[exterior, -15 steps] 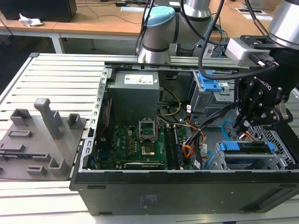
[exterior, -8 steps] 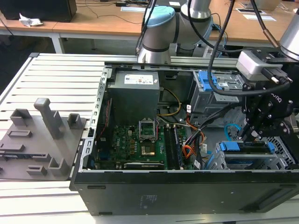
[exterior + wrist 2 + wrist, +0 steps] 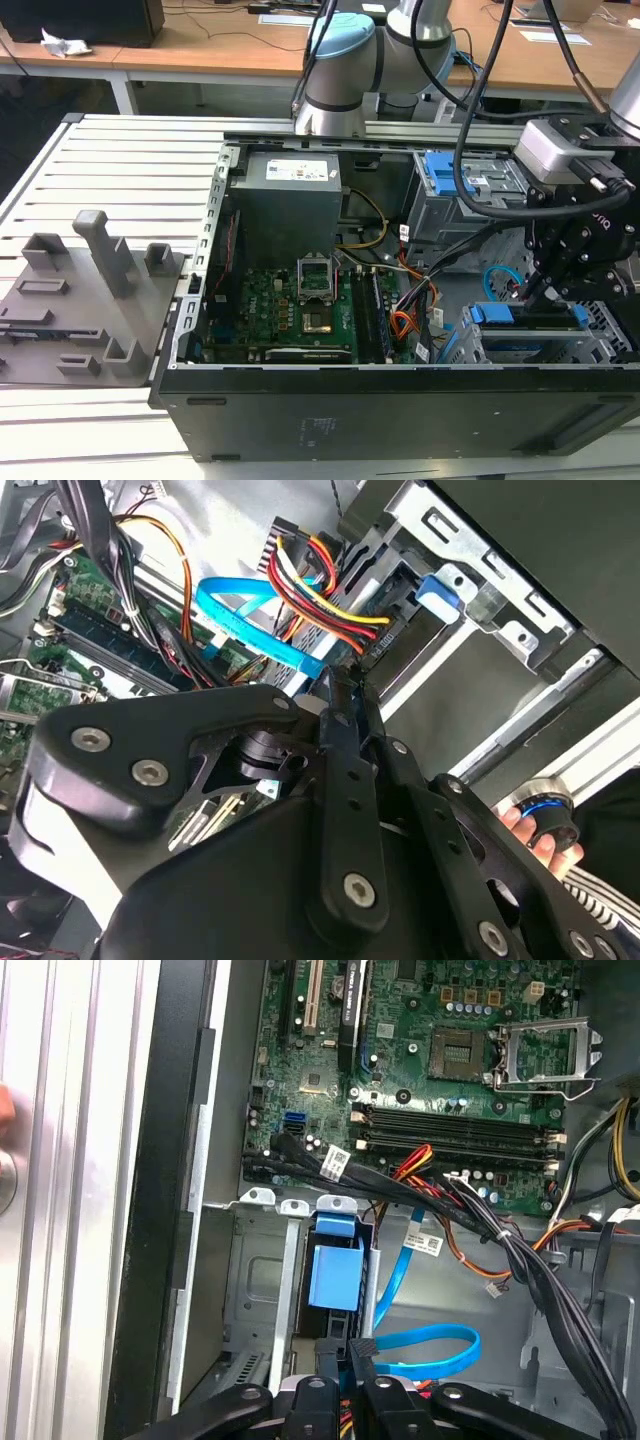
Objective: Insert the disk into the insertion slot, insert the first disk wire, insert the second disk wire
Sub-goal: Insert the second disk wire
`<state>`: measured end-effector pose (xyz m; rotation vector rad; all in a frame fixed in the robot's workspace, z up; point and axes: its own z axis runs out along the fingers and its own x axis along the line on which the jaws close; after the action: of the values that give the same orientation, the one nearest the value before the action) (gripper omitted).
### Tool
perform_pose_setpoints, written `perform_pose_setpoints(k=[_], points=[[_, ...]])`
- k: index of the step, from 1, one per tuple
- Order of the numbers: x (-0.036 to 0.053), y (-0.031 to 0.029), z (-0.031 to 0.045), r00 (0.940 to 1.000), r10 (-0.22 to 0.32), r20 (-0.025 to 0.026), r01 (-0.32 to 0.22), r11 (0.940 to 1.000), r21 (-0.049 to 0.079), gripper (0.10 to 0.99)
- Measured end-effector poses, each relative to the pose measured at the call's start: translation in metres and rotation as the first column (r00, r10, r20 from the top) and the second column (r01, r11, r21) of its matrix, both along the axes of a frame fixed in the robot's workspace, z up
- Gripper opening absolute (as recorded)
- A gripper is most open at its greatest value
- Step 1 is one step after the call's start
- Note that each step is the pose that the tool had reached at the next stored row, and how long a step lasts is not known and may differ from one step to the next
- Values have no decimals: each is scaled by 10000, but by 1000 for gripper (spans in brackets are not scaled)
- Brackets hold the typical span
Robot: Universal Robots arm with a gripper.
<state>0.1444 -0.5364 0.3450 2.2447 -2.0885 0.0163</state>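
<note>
Jaws are sitting nearly closed, the gripper [image 3: 345, 685] pinching down at the black connector end of the second disk wire [image 3: 425, 1350], the flat light-blue cable looping across the case floor. That's happening right at the back edge of the disk [image 3: 335, 1275], whose blue caddy is already sitting inside the insertion slot [image 3: 262, 1290]. Further out, the motherboard [image 3: 450, 1050] is lying open, and fingers [image 3: 520, 830] are holding a blue-ringed knob.

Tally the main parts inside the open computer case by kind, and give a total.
Power supply: 1
Motherboard: 1
Drive cages: 2
Light-blue cable: 1
Total: 5
</note>
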Motion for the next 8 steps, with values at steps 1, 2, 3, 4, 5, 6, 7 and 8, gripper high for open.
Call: perform_pose_setpoints(k=[1, 2, 3, 4, 5, 6, 7, 8], points=[[1, -2, -3, 10000, -1, 0, 1, 10000, 1, 161], [2, -7, -11, 10000, 1, 1, -1, 10000, 1, 161], [2, -9, -13, 10000, 0, 1, 0, 10000, 2, 161], [2, -10, -17, 10000, 1, 0, -1, 10000, 5, 161], [2, -12, -20, 10000, 1, 1, -1, 10000, 7, 161], [2, -12, -21, 10000, 1, 1, -1, 10000, 9, 161], [2, -12, -21, 10000, 1, 1, -1, 10000, 10, 161], [2, -12, -22, 10000, 1, 1, -1, 10000, 13, 161]])
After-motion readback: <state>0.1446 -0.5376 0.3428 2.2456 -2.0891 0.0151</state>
